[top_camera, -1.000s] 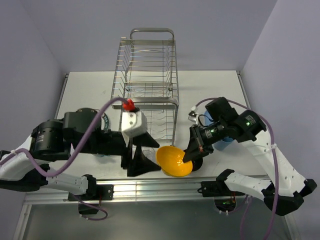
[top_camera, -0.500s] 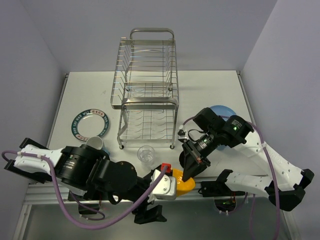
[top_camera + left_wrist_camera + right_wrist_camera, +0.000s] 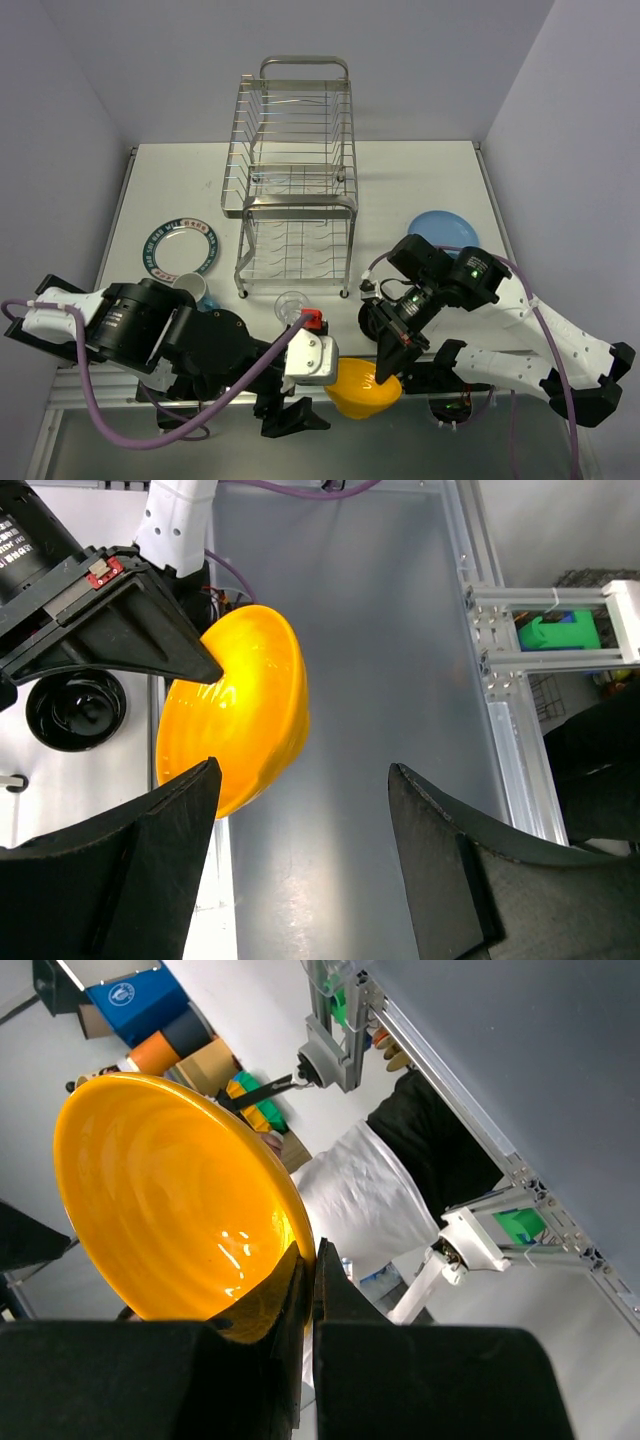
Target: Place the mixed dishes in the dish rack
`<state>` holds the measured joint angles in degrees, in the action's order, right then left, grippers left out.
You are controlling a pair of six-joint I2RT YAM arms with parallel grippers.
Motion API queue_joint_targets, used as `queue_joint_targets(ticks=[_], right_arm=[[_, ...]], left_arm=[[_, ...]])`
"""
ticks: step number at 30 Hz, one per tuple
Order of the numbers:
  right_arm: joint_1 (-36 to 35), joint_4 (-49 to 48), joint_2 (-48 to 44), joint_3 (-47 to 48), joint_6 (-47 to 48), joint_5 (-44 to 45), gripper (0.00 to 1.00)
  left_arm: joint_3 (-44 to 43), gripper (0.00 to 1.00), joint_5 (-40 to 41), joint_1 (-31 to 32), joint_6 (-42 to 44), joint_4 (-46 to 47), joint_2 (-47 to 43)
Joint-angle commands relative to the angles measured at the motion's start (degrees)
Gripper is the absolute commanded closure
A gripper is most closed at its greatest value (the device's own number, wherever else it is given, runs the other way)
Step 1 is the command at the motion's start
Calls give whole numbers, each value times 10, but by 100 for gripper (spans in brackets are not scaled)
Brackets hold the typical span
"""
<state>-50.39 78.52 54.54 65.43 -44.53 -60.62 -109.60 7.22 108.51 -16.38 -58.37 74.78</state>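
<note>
Top view: the right gripper (image 3: 388, 362) is pinched shut on the rim of the bowl (image 3: 365, 392). It holds the bowl tilted in the air at the near edge of the table (image 3: 420, 180), well short of the rack (image 3: 295, 170). Right wrist view shows its fingers (image 3: 335, 1310) clamped on the rim, one inside and one outside. The left gripper (image 3: 292, 418) hangs just left of the bowl, past the table edge. Its fingers (image 3: 120, 870) are spread wide with nothing held, and the bowl is just ahead of them. On the table, a glass (image 3: 292, 303) stands before the rack. A green-rimmed plate (image 3: 180, 247) and a cup (image 3: 190, 286) are to the left, and a blue plate (image 3: 443, 228) is on the right.
</note>
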Motion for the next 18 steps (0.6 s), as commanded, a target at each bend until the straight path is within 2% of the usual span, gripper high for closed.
queue_joint_targets(ticks=[1,18], right_arm=[[-8,44,-1,14,-2,-16,100],[-42,44,35,82,-30,-20,100]], left_arm=[[-8,26,1,0,20,-6,14],[47,25,-79,-31,37,22,5]])
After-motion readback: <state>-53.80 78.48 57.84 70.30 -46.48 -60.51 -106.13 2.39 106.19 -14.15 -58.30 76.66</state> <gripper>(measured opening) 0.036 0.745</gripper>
